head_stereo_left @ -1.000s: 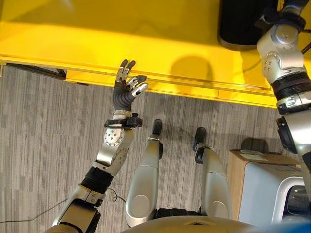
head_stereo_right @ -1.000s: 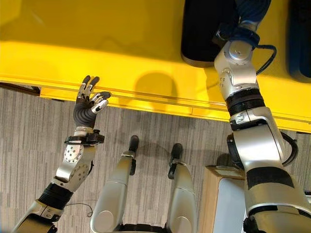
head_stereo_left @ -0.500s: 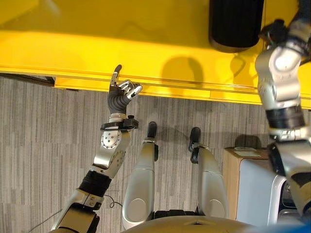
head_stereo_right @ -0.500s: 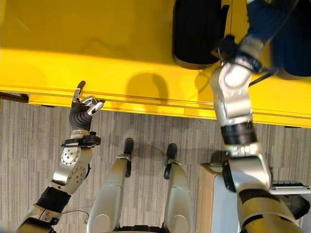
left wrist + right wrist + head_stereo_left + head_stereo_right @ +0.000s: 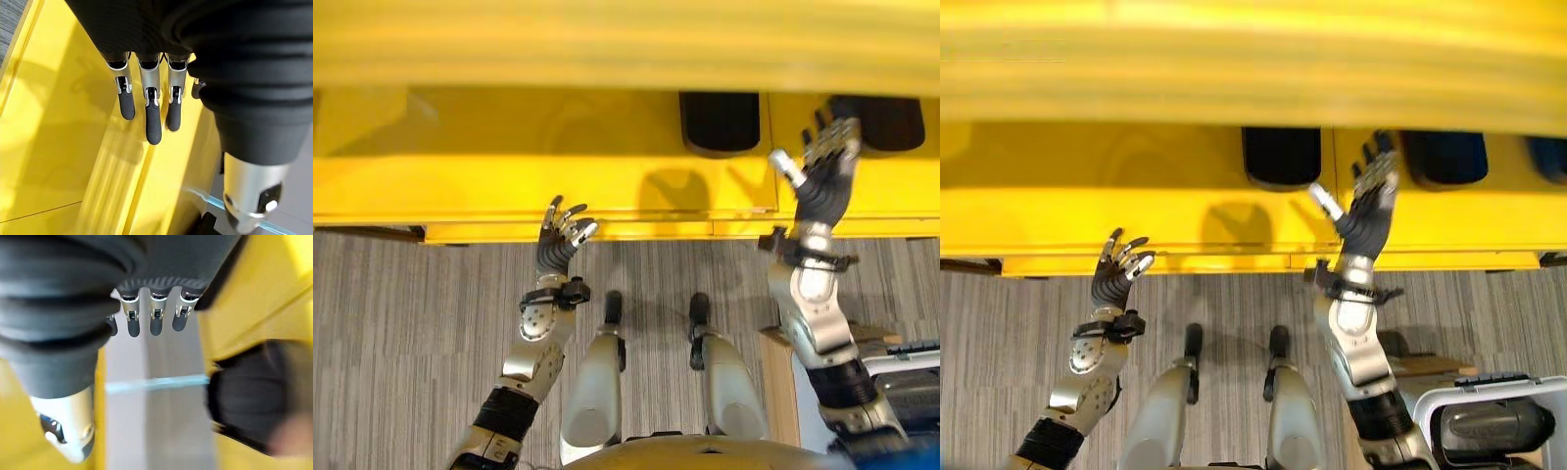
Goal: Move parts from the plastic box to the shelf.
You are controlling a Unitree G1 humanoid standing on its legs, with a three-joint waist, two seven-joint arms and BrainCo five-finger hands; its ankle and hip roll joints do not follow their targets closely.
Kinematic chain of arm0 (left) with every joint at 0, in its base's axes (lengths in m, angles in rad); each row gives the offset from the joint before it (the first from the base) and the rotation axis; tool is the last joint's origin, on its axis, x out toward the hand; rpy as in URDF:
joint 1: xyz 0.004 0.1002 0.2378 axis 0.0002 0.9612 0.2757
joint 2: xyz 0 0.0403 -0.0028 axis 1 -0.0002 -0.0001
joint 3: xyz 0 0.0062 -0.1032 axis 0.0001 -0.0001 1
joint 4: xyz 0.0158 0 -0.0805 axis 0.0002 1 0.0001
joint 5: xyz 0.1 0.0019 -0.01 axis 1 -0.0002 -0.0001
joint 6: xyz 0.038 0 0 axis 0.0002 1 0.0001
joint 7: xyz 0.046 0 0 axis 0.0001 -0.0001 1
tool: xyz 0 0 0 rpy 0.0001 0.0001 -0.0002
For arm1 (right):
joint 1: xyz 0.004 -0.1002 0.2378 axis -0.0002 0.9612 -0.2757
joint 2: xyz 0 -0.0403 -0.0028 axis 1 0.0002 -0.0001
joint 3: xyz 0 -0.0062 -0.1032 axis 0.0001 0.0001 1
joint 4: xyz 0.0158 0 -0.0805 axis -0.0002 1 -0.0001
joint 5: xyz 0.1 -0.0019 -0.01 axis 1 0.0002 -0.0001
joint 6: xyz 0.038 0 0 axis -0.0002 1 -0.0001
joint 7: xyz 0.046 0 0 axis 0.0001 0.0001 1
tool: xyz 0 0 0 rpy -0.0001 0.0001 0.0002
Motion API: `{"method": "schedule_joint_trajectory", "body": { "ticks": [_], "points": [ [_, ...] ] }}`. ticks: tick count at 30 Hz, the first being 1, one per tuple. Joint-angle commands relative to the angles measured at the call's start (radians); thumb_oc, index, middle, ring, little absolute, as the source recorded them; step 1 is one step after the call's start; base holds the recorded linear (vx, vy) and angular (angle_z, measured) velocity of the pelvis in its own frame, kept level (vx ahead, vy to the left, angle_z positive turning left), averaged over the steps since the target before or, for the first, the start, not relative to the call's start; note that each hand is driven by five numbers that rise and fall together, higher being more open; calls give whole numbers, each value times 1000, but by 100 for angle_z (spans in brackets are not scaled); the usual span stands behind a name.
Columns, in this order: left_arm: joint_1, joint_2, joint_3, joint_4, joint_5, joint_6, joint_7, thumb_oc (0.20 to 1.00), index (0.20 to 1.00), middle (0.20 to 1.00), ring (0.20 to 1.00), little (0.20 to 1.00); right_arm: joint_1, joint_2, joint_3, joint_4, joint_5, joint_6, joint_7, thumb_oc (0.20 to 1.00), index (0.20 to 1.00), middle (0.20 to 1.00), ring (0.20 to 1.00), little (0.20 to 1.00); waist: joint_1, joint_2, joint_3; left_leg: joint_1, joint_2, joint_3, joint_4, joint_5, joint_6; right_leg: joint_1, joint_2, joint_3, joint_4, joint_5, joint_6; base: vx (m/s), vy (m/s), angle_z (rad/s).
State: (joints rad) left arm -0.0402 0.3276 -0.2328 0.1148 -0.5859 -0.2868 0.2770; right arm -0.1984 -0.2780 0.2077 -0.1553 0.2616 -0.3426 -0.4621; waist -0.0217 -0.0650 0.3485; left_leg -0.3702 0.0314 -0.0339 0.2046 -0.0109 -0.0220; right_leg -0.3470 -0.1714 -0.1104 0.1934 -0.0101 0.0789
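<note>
Both hands empty, fingers spread: left hand [image 5: 561, 235] at centre left, right hand [image 5: 824, 168] upper right beside dark parts [image 5: 719, 121] on the yellow shelf [image 5: 509, 147]; a careless swing could knock one

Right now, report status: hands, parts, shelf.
Left hand open, empty, at yellow shelf edge. Right hand open, empty, raised before shelf. Dark parts sit on shelf. Nothing in the way.
</note>
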Motion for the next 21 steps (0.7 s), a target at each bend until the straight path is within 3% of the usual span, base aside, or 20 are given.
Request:
{"method": "schedule_joint_trajectory", "body": {
  "ticks": [1, 7, 16, 21],
  "points": [
    [-38, 16, 40, -17, 63, -77, -62, 1000, 1000, 1000, 1000, 1000, 13, -47, -18, 33, -50, 2, 106, 1000, 1000, 1000, 1000, 1000, -10, 8, -92, 62, 94, 21, -152, 72, -57, 171, -87, -17, -98, 56, 86, 73, 54, 3],
    [-18, 1, 81, -16, 89, -84, -73, 1000, 1000, 1000, 1000, 1000, 100, -39, -27, 108, -47, 39, 149, 1000, 1000, 1000, 1000, 1000, -18, 7, -167, 166, 86, 64, -221, 76, -59, 252, -102, -11, -192, 115, 110, 48, 55, -5],
    [35, 0, 137, -120, 67, -98, -97, 1000, 1000, 1000, 1000, 1000, 127, -26, -40, 125, -18, 40, 177, 1000, 1000, 1000, 1000, 1000, -10, 3, -222, 245, 76, 94, -235, 43, -39, 296, -111, 20, -203, 103, 119, 25, 33, -17],
    [49, -11, 149, -153, 62, -95, -118, 1000, 1000, 1000, 1000, 1000, 146, -11, -56, 130, 1, 39, 185, 1000, 1000, 1000, 1000, 1000, -14, -9, -243, 272, 56, 99, -201, -1, -22, 329, -129, 33, -196, 99, 125, 41, 43, -6]
  ]
}}
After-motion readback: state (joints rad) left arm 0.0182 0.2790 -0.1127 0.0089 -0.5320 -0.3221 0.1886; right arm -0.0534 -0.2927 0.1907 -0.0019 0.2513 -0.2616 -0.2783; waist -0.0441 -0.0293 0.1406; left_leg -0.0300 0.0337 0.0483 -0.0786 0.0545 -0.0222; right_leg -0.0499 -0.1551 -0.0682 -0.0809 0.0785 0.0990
